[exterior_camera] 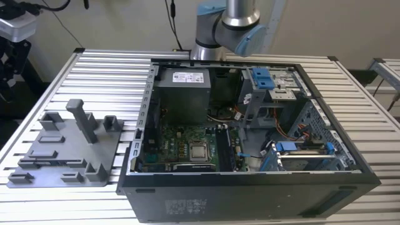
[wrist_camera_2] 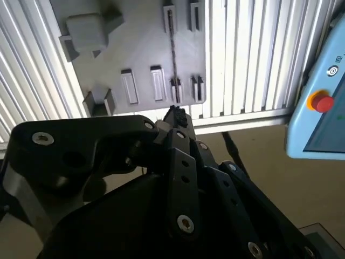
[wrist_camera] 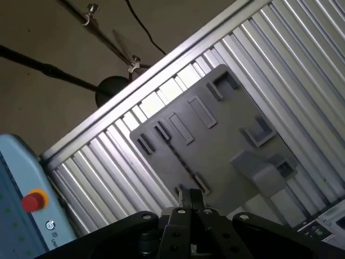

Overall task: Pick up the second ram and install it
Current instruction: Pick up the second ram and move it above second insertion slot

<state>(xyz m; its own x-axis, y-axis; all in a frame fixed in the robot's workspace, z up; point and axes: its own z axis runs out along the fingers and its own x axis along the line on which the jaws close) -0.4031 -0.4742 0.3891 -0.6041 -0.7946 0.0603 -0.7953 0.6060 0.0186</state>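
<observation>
The second ram [wrist_camera_2: 173, 54] stands on its long edge in a pair of slots on the grey tray [wrist_camera_2: 140, 48], so it shows as a thin dark strip. In the first wrist view the ram [wrist_camera: 177, 162] crosses the tray [wrist_camera: 226, 124] the same way. My gripper [wrist_camera_2: 175, 115] hangs well above the tray's near end, close to the table edge, with its black fingers together and nothing between them. The gripper [wrist_camera: 188, 197] points down at the end of the ram. In the exterior view the tray [exterior_camera: 69, 154] lies to the left of the open computer case [exterior_camera: 250, 140].
The case holds a motherboard [exterior_camera: 187, 150], a power supply [exterior_camera: 182, 93] and blue drive-bay clips [exterior_camera: 262, 77]. Upright posts [exterior_camera: 81, 119] rise from the tray. A pendant with a red button [wrist_camera_2: 322, 102] sits beyond the ribbed table's edge. Cables hang past the table.
</observation>
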